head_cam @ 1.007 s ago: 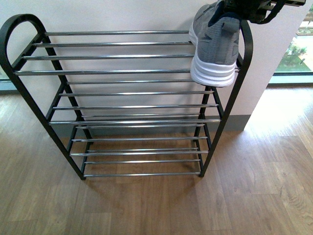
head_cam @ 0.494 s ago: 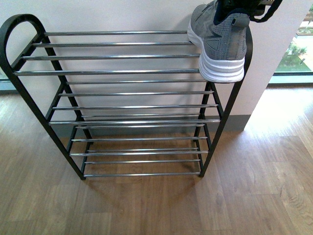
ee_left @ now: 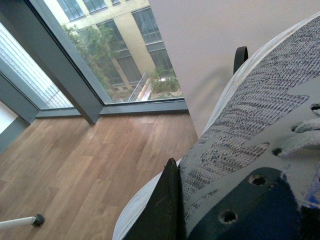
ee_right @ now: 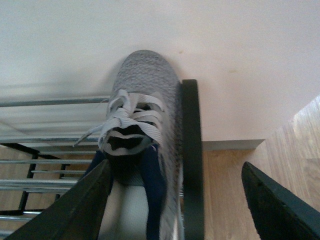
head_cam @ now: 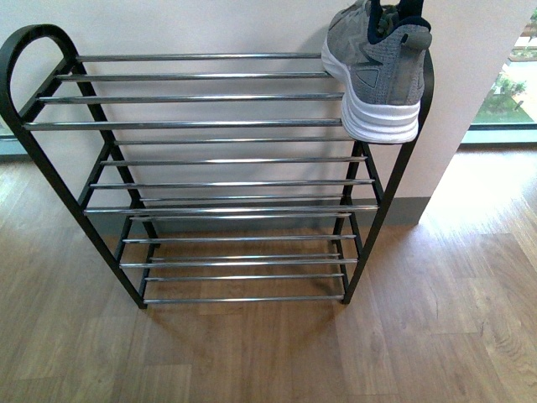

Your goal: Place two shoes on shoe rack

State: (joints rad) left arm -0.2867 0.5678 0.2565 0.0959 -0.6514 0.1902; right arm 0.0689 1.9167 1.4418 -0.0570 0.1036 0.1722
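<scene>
The shoe rack [head_cam: 193, 124] has one gray shoe [head_cam: 373, 67] on its top shelf, far right, with its heel sticking out past the front bar, so a bump could tip it off. The right end effector [ee_right: 176, 167] hangs wide open above it. The left end effector [ee_left: 172, 195] grips the other shoe [ee_left: 260, 100].

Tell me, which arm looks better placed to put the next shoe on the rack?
Left, probably: the left gripper appears to hold a second shoe. The right gripper hangs open above the first shoe, already on the shoe rack.
</scene>
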